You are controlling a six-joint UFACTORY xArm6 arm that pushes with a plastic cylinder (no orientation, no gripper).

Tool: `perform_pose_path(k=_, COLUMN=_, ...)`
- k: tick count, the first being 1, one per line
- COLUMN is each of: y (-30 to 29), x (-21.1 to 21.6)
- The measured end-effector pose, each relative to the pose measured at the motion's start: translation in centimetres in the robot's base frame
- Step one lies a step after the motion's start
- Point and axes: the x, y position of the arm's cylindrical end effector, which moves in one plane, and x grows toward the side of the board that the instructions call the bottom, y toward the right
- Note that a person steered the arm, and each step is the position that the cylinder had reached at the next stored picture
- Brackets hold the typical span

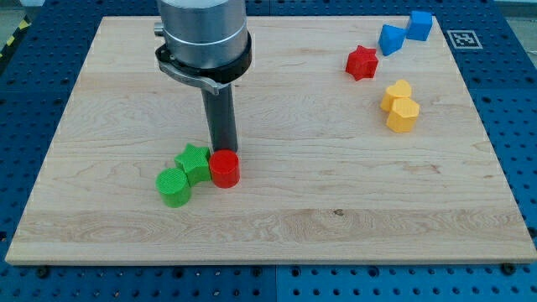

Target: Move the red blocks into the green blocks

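Note:
A red cylinder (224, 169) sits at the lower left of the board, touching a green star (194, 161) on its left. A green cylinder (174, 187) lies just below and left of the star, touching it. A red star (362, 63) lies far off at the upper right. My tip (222, 149) stands directly behind the red cylinder, at its top edge in the view; its very end is hidden by the cylinder.
A blue block (391, 39) and a blue cube (419, 26) sit at the top right corner. Two yellow blocks (400, 106) lie together below the red star. The wooden board (277, 218) ends well below the green blocks.

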Motion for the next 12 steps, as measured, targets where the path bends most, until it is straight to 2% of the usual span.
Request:
perform_pose_path(k=1, y=0.0, x=-0.4)
perform_pose_path(k=3, y=0.1, x=-15.4)
perform_pose_path(k=4, y=2.0, x=-22.2)
perform_pose_path(k=5, y=7.9, x=-24.3)
perform_pose_path(k=6, y=14.8, x=-24.3)
perform_pose_path(k=7, y=18.8, x=-23.7)
perform_pose_path(k=9, y=21.3, x=-19.2)
perform_pose_path(k=12, y=22.4, x=-16.2)
